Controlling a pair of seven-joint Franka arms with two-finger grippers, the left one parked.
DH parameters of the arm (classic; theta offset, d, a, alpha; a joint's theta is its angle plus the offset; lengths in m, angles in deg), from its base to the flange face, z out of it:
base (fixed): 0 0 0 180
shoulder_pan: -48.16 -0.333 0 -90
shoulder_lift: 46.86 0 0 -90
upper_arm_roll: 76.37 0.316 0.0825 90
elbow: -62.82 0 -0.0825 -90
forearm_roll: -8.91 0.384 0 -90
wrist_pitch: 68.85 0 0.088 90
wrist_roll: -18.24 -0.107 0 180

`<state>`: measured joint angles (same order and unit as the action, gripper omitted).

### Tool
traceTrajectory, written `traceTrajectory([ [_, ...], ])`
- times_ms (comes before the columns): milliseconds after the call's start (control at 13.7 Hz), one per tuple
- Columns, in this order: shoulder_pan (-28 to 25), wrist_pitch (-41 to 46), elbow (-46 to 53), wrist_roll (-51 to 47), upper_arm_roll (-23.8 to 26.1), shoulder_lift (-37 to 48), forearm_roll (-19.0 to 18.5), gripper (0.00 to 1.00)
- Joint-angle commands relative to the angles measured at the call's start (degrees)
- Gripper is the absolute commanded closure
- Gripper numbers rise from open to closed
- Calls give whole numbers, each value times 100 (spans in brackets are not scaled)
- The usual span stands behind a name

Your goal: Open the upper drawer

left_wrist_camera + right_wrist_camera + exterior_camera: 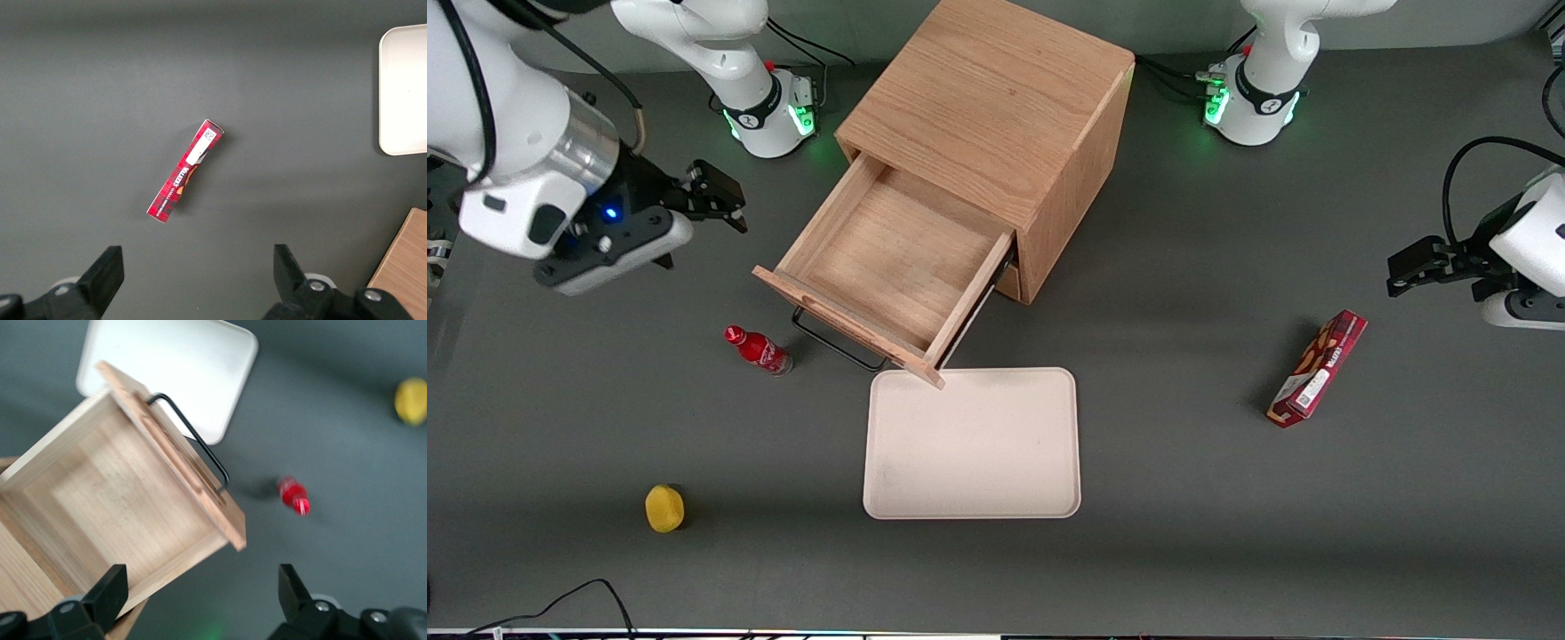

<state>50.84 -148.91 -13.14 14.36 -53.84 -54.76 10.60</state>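
Mid-worktop: upper drawer (889,258), rigid oak, pulled well out, empty.
Hold point: black bar handle (838,345); tool (713,197) spread wide, apart, holding nothing.

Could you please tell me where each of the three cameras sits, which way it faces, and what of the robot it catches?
Front view: high above the table, looking down at the cabinet with its upper drawer pulled out; shows both arms and the open hand.
Left wrist view: on the parked arm, facing down at a red box.
Right wrist view: on the working arm, facing down into the drawer; its own fingers show.
Front and right wrist views share the tray, red bottle and yellow object.
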Motion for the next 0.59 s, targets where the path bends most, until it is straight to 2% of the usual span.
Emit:
traceTrajectory([
  [0,49,-194,-1024,-842,-362,726,-107,0],
  [146,49,-456,-1673,-782,-862,1147,-63,0],
  [366,49,-1281,-3087,-703,-1214,2052,-63,0],
  [512,49,-1757,-3757,-108,-1539,2388,-54,0],
])
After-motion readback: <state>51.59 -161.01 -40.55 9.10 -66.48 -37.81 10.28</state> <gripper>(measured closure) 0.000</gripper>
